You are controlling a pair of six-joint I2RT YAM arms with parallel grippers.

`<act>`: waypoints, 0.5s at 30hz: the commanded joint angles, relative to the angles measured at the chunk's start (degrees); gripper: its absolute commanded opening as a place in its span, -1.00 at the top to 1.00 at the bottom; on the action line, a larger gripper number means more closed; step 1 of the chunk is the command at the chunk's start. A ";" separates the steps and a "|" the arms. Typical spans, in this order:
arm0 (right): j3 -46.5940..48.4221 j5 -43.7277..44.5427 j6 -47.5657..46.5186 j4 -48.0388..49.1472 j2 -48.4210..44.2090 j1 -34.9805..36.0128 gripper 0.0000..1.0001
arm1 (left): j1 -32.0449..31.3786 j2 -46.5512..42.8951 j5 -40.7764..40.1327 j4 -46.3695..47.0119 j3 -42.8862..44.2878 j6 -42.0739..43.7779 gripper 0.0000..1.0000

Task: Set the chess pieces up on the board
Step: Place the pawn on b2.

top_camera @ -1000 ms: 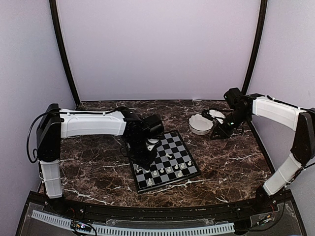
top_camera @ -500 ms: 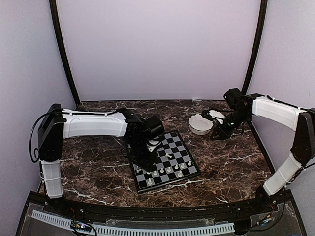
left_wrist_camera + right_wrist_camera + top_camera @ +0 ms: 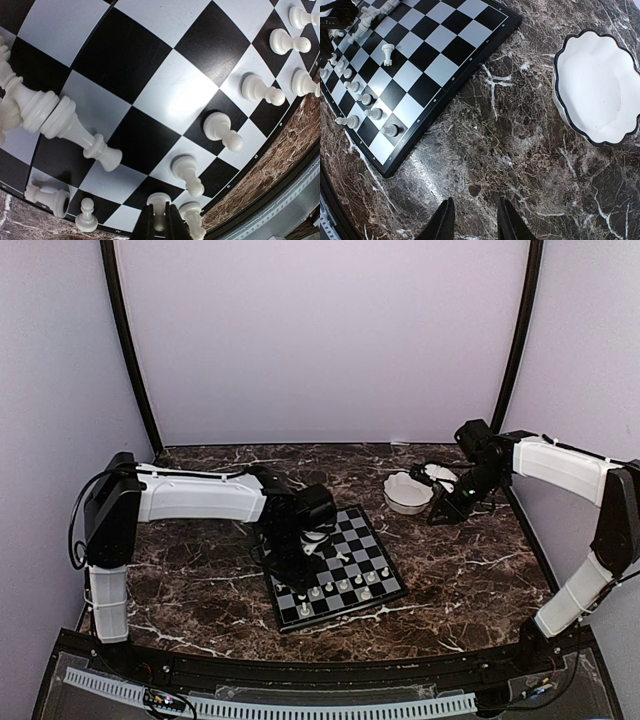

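1. Over the counter, top view: your left arm is above the black-and-silver checkered chessboard [image 3: 372, 552], and your right arm is beside the white scalloped bowl [image 3: 405, 502].
2. Left wrist: your left fingers [image 3: 148, 226] are clamped on a tiny cream-white plastic pawn [image 3: 159, 202] at the board's edge.
3. Right wrist: your right fingers [image 3: 442, 222] stand apart and empty above the dark marble counter [image 3: 520, 165].

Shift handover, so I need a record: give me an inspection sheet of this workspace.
Surface: dark veined marble tabletop.
Job's things: chessboard set askew; pawns standing along one edge; a few large pieces lying tipped.
Clutter: white scalloped bowl, empty.
Grippers: left gripper shut on a pawn; right gripper open above the marble.
Cables: black cable looping at the left arm's shoulder.
Surroundings: lilac walls.
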 commanded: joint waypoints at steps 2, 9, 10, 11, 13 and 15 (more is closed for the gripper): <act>-0.72 0.28 -0.46 -0.02 -0.99 0.33 0.37 | -0.33 0.47 0.60 -1.14 0.68 0.49 0.98; -0.64 0.45 -0.50 0.00 -0.77 0.33 0.37 | -0.42 0.77 -0.07 -1.70 0.96 0.62 0.78; -0.57 0.45 -0.50 0.00 -0.70 0.33 0.37 | -0.42 0.82 -0.09 -1.83 1.07 0.66 0.76; -0.55 0.45 -0.50 0.04 -0.66 0.33 0.37 | -0.42 0.79 -0.23 -1.97 1.10 0.73 0.71; -0.45 0.51 -0.59 0.02 -0.48 0.33 0.37 | -0.49 0.77 -0.32 -2.22 1.25 0.89 0.64; -0.31 0.54 -0.59 0.03 -0.25 0.33 0.37 | -0.57 0.68 -0.43 -2.50 1.51 1.14 0.58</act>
